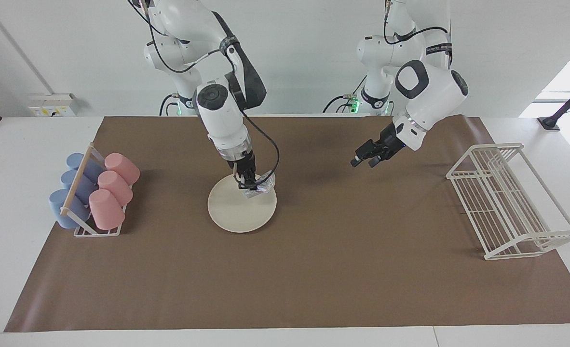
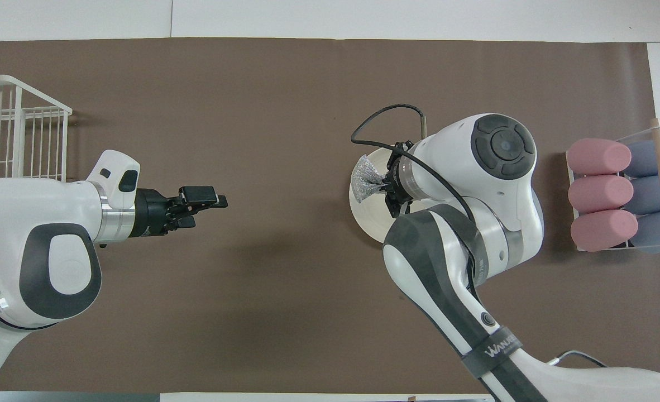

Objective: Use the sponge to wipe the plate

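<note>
The plate (image 1: 241, 205) (image 2: 366, 215) lies flat on the brown mat (image 1: 314, 270) (image 2: 285, 84) that covers the worktop (image 1: 5, 159), between the middle of the mat and the cup rack, toward the right arm's end. The right pincer (image 1: 249, 185) (image 2: 388, 184) points down over about the middle of the plate. Its fingers are pinched together on the sponge (image 1: 264, 185) (image 2: 365, 177), a crinkly silvery pad that bunches at the grip and fans out from the fingertips toward the left arm's end of the worktop. The sponge is held over the plate's rim; whether it presses on the surface or stays clear of it cannot be told. Most of the plate lies bare, reaching both nearer to the robots and farther from them than the pincer.

The left pincer (image 1: 366, 161) (image 2: 213, 198) hangs in the air over bare mat, well apart from the plate, tilted down toward the middle of the worktop; its fingers stand wide apart and hold nothing, and that arm waits.

A rack of pink cups (image 1: 113, 188) (image 2: 601, 192) and blue cups (image 1: 75, 188) (image 2: 651, 195) lying on their sides stands at the right arm's end. A white wire rack (image 1: 511, 202) (image 2: 12, 134) stands at the left arm's end.
</note>
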